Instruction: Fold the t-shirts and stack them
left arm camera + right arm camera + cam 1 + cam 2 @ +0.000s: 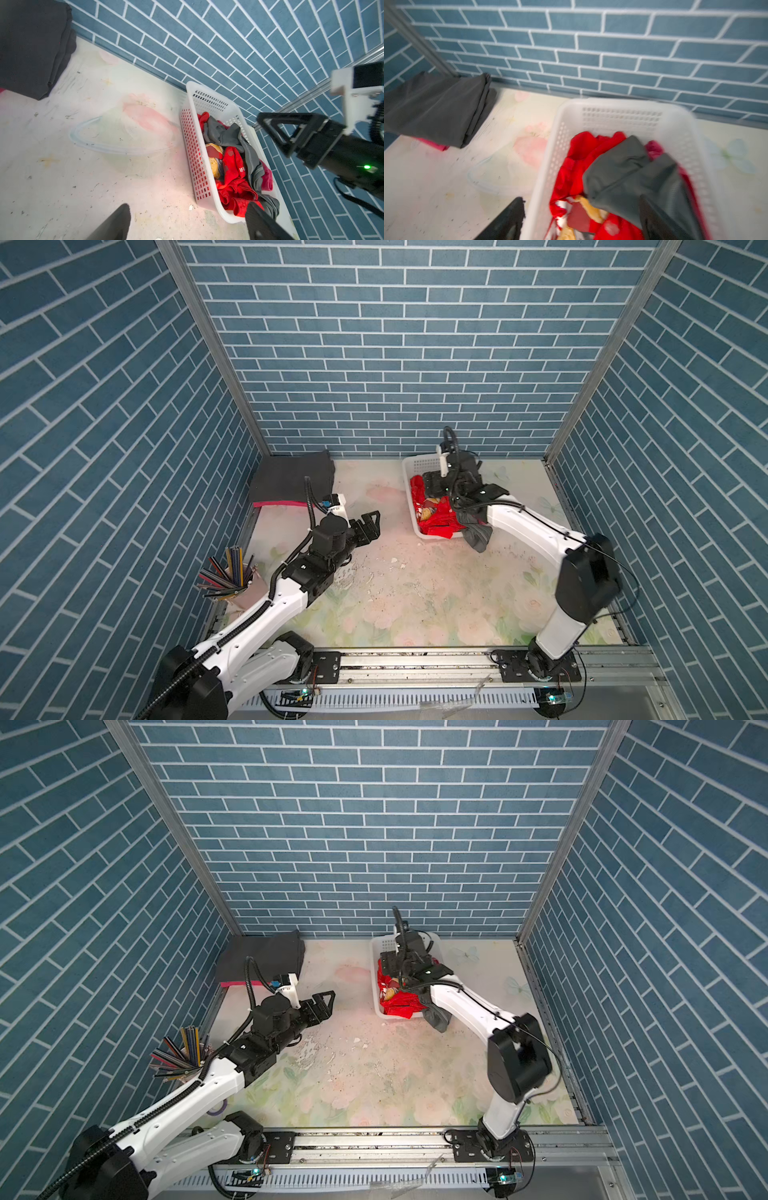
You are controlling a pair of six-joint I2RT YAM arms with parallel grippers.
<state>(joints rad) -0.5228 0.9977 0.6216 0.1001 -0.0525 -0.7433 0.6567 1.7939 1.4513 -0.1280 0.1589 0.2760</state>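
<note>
1. Both top views are looking steeply down from high above the table's (415, 593) 6 o'clock edge, facing 12 o'clock toward the back wall (395, 364). Sitting far off, they are sharing nearly the whole scene.
2. Left wrist camera is riding low over the table, facing about 2 o'clock toward the basket (188, 133).
3. Right wrist camera is hanging close over the basket, facing about 11 o'clock; picture blurring.
4. Both wrist views are sharing the basket and the dark folded stack (31, 47).

the basket (188, 145) is smooth, perforated plastic, the red t-shirt (232, 166) and charcoal t-shirt (291, 477) are matt soft cloth, and the table cover (415, 580) is a scuffed, flaking printed sheet.
</note>
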